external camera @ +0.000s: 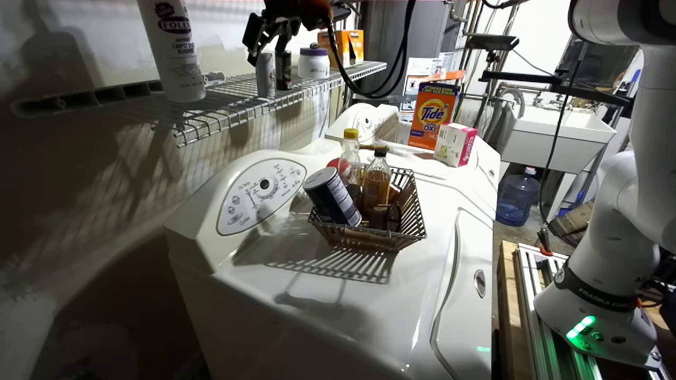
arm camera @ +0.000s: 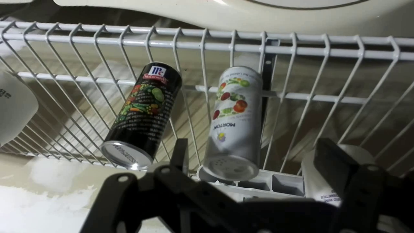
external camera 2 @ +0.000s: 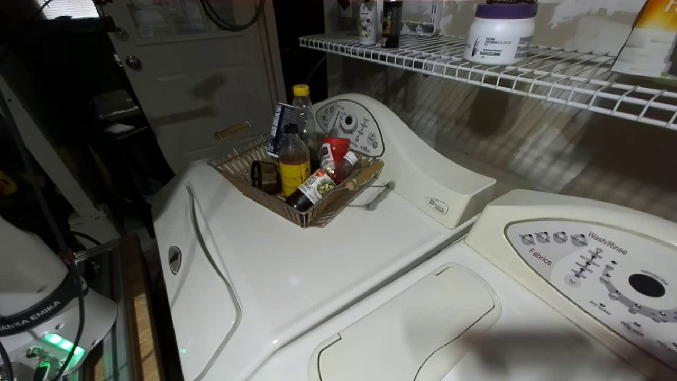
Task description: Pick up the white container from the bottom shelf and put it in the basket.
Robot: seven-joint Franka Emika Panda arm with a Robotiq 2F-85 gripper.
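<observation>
The white container (external camera: 265, 76) is a small grey-white canister standing upright on the bottom shelf (external camera: 232, 122). It also shows in an exterior view (external camera 2: 367, 25) and in the wrist view (arm camera: 237, 119), where the picture is upside down. The shelf's wire rail shows there too (arm camera: 190, 45). My gripper (external camera: 266, 50) is open, just above the canister's top. In the wrist view the gripper's (arm camera: 256, 155) fingers stand wide on either side of the canister, which lies nearer the left finger; no contact shows. The brown basket (external camera: 417, 211) sits on the dryer, also in an exterior view (external camera 2: 251, 193).
A black pepper can (arm camera: 142, 113) stands close beside the canister. A tall white bottle (external camera: 177, 58) and a purple-lidded tub (external camera: 313, 64) share the shelf. The basket holds several bottles and a dark blue canister (external camera: 332, 198). A Tide box (external camera: 432, 113) stands behind.
</observation>
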